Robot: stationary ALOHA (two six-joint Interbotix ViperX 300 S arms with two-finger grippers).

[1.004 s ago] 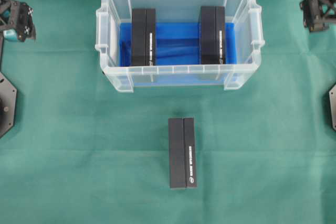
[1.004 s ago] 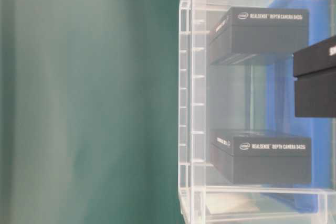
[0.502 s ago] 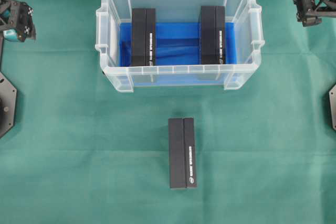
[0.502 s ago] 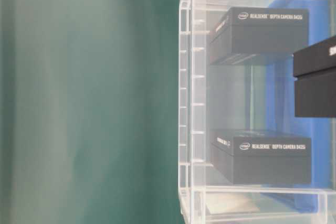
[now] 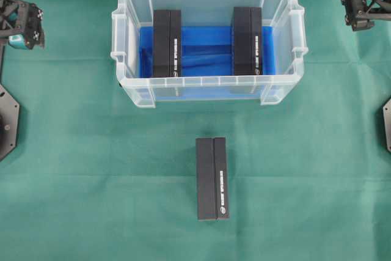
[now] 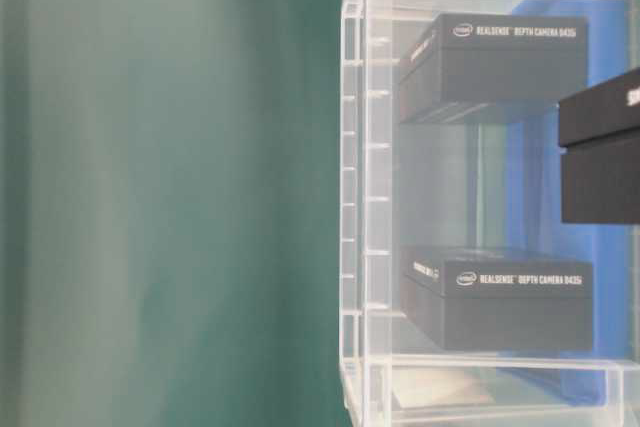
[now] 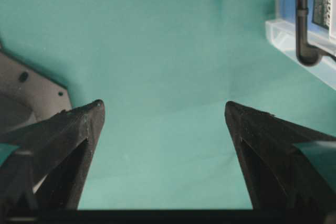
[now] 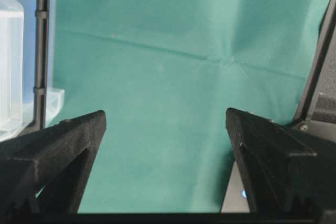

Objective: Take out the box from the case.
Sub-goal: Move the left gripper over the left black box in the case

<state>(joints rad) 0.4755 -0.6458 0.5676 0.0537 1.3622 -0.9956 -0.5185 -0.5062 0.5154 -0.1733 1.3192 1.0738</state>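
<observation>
A green cloth [image 5: 91, 169] covered the table. It lay mostly flat. Faint creases crossed it.

Place: robot lab bench, a staged test setup.
Cover: green cloth [image 5: 79, 169] spread creased over the whole bench, edge to edge.
Machines: black arm hardware at the far left corner [image 5: 21, 22] and far right corner [image 5: 366, 5]; bolted base plates at the left edge [image 5: 7, 120] and right edge [image 5: 386, 123].
Props: clear plastic case [image 5: 208, 82] near the far edge, holding black boxes [image 6: 495, 67] printed "RealSense Depth Camera D435".
</observation>
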